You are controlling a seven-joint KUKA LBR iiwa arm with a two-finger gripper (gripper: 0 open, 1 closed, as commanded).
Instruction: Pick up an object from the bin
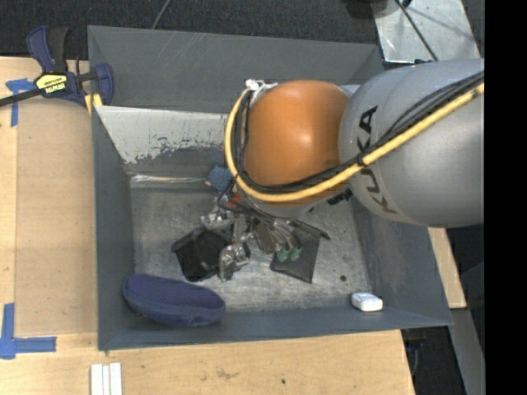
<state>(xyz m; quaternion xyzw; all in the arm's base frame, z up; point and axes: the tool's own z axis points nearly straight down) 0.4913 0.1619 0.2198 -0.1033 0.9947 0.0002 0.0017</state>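
While my orange wrist cover [292,134] hangs over the middle of the grey bin [111,245], my end effector [235,239] sits low beneath it, close to the bin floor. I cannot tell whether it is spread or pressed together. Just beside it, on the side away from my arm, lies a black crumpled thing [196,255]; I cannot tell whether the two touch. Just beside it on the arm's side lies a dark flat piece [298,262] with a green patch. Beyond the black thing, near the front wall, rests a dark blue oval pouch [173,300]. A small white block [366,302] lies well apart, in the front corner below my arm.
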